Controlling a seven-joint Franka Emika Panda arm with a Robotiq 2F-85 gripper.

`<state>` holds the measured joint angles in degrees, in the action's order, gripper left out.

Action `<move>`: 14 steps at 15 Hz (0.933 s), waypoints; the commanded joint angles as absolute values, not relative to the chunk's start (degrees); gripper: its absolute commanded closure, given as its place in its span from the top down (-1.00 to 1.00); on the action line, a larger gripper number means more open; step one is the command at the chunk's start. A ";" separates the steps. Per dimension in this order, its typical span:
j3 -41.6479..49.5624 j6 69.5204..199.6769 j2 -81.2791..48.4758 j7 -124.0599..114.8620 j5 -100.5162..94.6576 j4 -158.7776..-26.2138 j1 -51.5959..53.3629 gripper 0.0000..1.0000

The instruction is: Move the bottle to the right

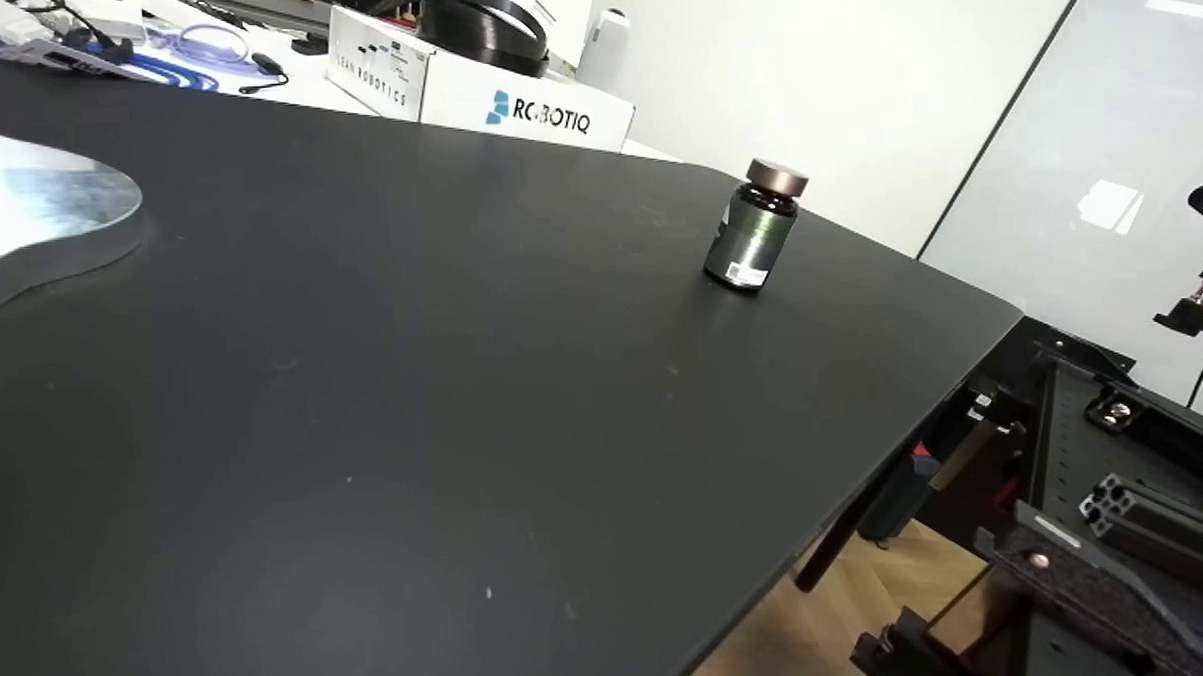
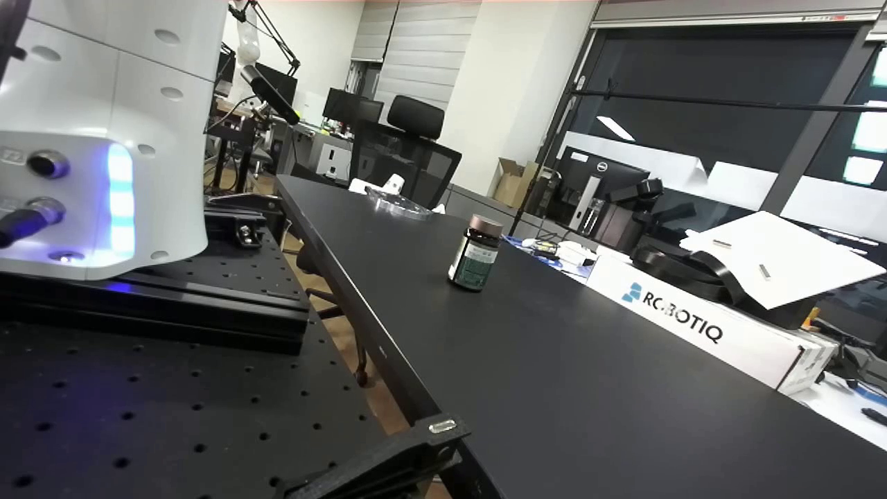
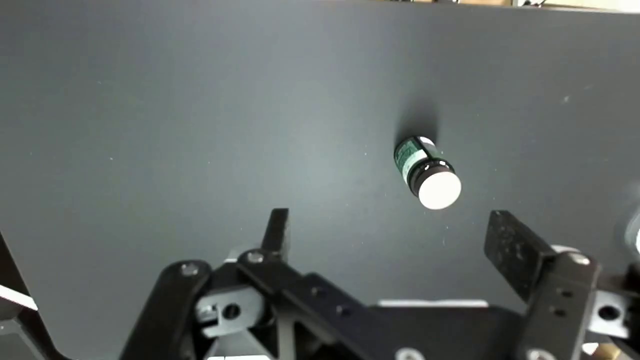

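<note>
Tons of bare black tabletop (image 1: 393, 385) is left around the bottle (image 1: 755, 228), so it can be reached from any side or from above. A wide stretch can be crossed between it and the shiny slab (image 1: 46, 202). Beyond the far edge, passage is partly blocked by the Robotiq box (image 2: 693, 322) (basically a low wall). The gripper (image 3: 392, 237) is spread wide, with a decent gap left inside.

White cardboard ROBOTIQ box (image 1: 468, 94): your eleven o'clock in an exterior view
Glossy white panel (image 1: 1056, 162): your two o'clock there
</note>
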<state>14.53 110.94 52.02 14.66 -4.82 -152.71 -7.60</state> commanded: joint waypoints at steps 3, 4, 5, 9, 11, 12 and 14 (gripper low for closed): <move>10.24 125.18 42.10 8.90 -0.54 -152.69 -4.84 1.00; 8.70 127.47 40.54 7.41 -0.19 -153.36 -4.55 1.00; 7.32 129.46 39.17 6.19 0.11 -153.89 -4.26 1.00; 4.13 136.46 33.81 5.41 2.32 -157.02 -0.68 1.00; 4.67 140.14 30.94 8.61 4.50 -158.21 2.19 1.00; 4.88 141.65 29.19 9.56 5.41 -158.47 3.38 1.00; 5.76 145.98 26.36 12.86 7.53 -159.17 5.81 1.00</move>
